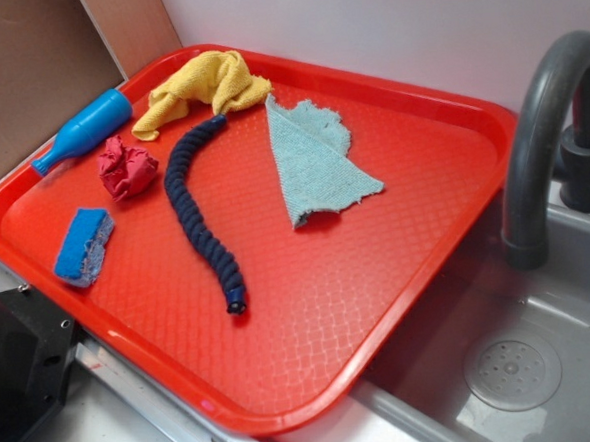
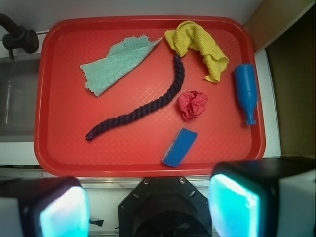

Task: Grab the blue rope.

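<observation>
The gripper (image 2: 148, 207) hangs above the red tray's (image 2: 54, 148) near edge, fingers (image 2: 64, 210) spread wide, holding nothing. On the tray lie one blue sponge (image 2: 180, 146), one blue rope (image 2: 148, 106) curving across the middle, one red rag (image 2: 192, 104), one blue bottle (image 2: 246, 91), one green cloth (image 2: 116, 64) and one yellow cloth (image 2: 200, 44)

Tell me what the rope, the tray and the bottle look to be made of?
The rope looks like soft navy fabric or yarn: thick twisted strands, matte, lying limp in a curve. The tray looks like hard red plastic, slightly glossy, with a moulded diamond texture. The bottle seems smooth blue plastic with a faint sheen, though that is only a guess from its look.
</observation>
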You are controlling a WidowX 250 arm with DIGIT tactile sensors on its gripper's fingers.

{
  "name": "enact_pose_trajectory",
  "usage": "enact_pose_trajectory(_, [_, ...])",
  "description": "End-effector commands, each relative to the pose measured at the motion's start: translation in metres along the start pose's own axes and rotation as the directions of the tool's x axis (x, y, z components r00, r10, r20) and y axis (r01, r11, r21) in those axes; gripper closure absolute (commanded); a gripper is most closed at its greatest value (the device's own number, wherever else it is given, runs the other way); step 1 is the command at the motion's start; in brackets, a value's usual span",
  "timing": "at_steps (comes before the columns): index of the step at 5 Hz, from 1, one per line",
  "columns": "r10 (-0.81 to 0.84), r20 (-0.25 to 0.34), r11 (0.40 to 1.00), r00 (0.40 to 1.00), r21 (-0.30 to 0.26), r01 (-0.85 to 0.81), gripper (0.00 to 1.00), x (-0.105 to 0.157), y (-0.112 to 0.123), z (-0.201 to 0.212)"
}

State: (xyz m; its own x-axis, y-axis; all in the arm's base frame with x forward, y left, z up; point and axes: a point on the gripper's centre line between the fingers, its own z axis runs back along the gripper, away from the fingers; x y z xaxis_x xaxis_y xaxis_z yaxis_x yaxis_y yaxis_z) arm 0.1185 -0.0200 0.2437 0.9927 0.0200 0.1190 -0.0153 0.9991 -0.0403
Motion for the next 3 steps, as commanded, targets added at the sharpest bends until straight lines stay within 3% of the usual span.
enact_pose_trajectory(1, [0.0, 0.0, 1.0, 1.0, 0.0, 0.0, 0.0, 0.0, 0.0, 0.0])
enact_pose_trajectory(2, [0.236, 0.114, 0.97, 0.965, 0.037, -0.242, 0.0, 0.006, 0.003, -0.011])
enact_pose_trajectory(3, [0.479, 0.121, 0.877, 0.869, -0.022, -0.48, 0.0, 0.02, 0.001, -0.025])
